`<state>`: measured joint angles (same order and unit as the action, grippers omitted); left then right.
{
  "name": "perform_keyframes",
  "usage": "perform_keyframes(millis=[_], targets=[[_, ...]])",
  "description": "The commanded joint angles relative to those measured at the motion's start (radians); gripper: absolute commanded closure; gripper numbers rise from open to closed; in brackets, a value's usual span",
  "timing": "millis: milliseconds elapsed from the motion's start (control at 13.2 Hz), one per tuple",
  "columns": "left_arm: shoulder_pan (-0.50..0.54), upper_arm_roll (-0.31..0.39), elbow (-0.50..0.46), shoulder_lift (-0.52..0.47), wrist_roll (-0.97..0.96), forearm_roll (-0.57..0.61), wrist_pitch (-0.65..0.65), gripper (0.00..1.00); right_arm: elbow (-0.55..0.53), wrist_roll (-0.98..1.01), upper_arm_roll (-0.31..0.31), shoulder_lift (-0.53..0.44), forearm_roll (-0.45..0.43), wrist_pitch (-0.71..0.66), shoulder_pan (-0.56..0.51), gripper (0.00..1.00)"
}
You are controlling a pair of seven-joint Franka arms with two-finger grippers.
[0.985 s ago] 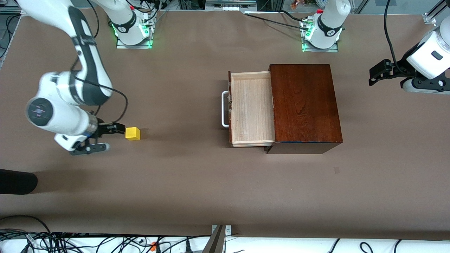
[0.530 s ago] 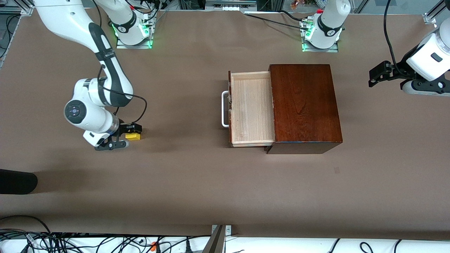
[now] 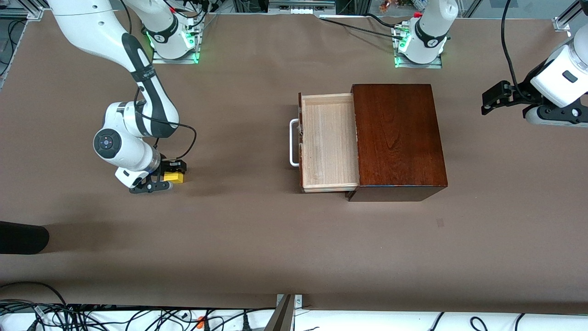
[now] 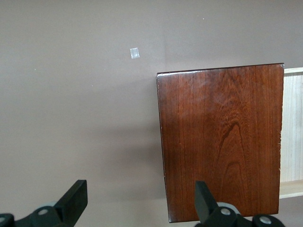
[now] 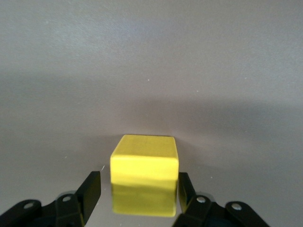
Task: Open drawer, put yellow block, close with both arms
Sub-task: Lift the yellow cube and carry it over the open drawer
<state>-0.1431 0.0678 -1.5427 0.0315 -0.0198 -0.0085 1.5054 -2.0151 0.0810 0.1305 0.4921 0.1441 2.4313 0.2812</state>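
The yellow block [image 3: 175, 177] sits on the brown table toward the right arm's end. My right gripper [image 3: 171, 175] is low over it, open, with one finger on each side; in the right wrist view the block [image 5: 144, 163] sits between the fingers with a small gap on one side. The drawer [image 3: 329, 142] stands pulled out of the dark wooden box [image 3: 397, 138], its tray empty and its white handle [image 3: 293, 142] toward the right arm's end. My left gripper [image 3: 494, 97] waits open and empty over the table at the left arm's end; its wrist view shows the box [image 4: 222, 142].
A black object [image 3: 23, 236] lies at the table's edge at the right arm's end, nearer the front camera than the block. A small pale mark [image 3: 440, 223] is on the table nearer the camera than the box. Cables run along the near edge.
My right arm has swung toward the block and its gripper has come from beside the block to straddling it. The block, drawer and left arm have stayed put.
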Motion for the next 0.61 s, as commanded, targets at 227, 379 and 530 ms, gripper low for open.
perform_keyframes(millis=[227, 379, 530], targets=[[-0.001, 0.006, 0.036, 0.022, 0.020, -0.008, -0.007, 0.00, 0.004, 0.055, -0.005, -0.027, 0.006, 0.020, 0.027, 0.98], [-0.001, 0.006, 0.036, 0.022, 0.020, -0.010, -0.007, 0.00, 0.004, 0.178, -0.046, -0.094, 0.005, -0.010, 0.044, 0.98], [-0.003, 0.006, 0.036, 0.022, 0.020, -0.008, -0.007, 0.00, 0.054, 0.223, -0.135, -0.160, -0.004, -0.081, 0.046, 0.98]])
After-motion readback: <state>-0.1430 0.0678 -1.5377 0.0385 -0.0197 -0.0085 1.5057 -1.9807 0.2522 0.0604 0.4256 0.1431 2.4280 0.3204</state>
